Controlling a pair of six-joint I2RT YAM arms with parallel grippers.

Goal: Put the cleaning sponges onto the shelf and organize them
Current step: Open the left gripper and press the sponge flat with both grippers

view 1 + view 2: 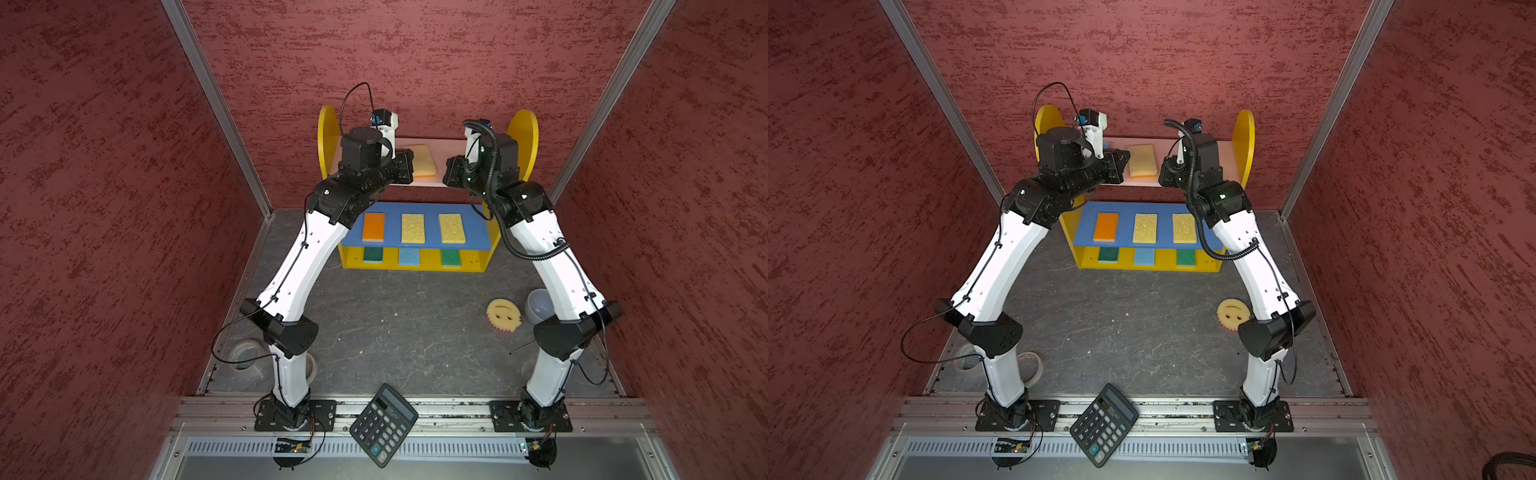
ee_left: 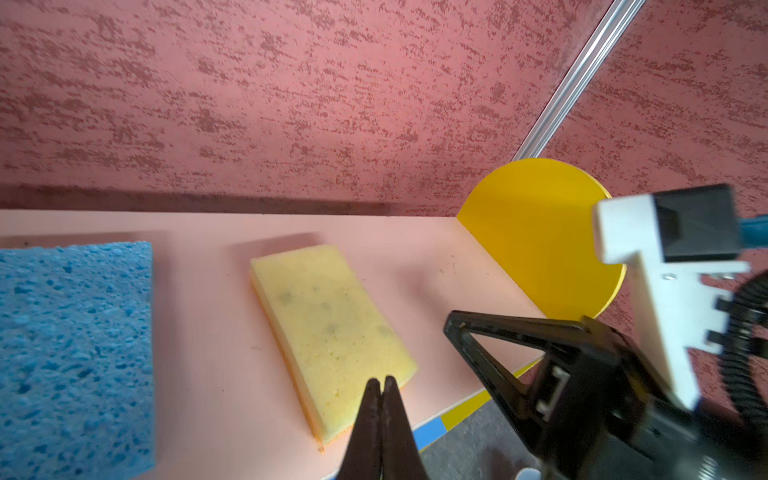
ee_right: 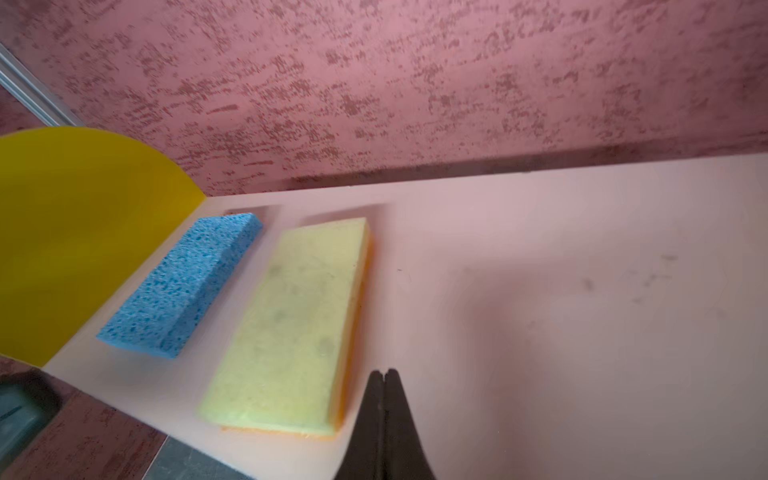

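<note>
The shelf stands at the back wall. Its pink top board carries a blue sponge and a yellow sponge. My left gripper hovers shut and empty at the yellow sponge's near corner. My right gripper is shut and empty just beside that sponge. One orange sponge and two yellow sponges lie on the blue middle board. Green, blue and green sponges lie on the bottom tier. The round smiley sponge lies on the floor by the right arm.
A black calculator lies across the front rail. A tape roll sits behind the left arm's base. A grey bowl stands next to the smiley sponge. Red textured walls close in both sides and the back.
</note>
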